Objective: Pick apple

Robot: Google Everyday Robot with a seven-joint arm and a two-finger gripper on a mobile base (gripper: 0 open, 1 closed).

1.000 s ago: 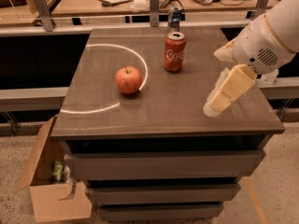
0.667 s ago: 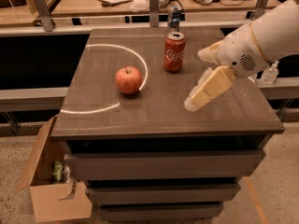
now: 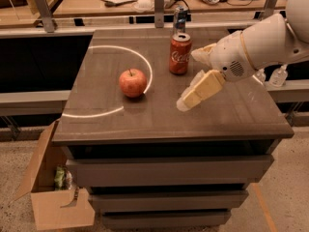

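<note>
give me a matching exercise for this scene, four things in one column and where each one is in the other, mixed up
Things:
1. apple
2. red can
3. claw
4. box

Places:
A. low down, left of the drawers
B. at the arm's end, right of the apple
C. on the table, inside the white ring
D. standing upright, farther back than the claw

Pairs: 1-C, 2-D, 3-B, 4-A

Your arm (image 3: 263, 42) is a smooth, bulbous white shell, with a thin tan seam ringing it and a small round perforated grille (image 3: 236, 68) on the wrist housing. Your gripper (image 3: 187, 99), blocky and pale cream-yellow, hangs over the table (image 3: 145, 122).
</note>
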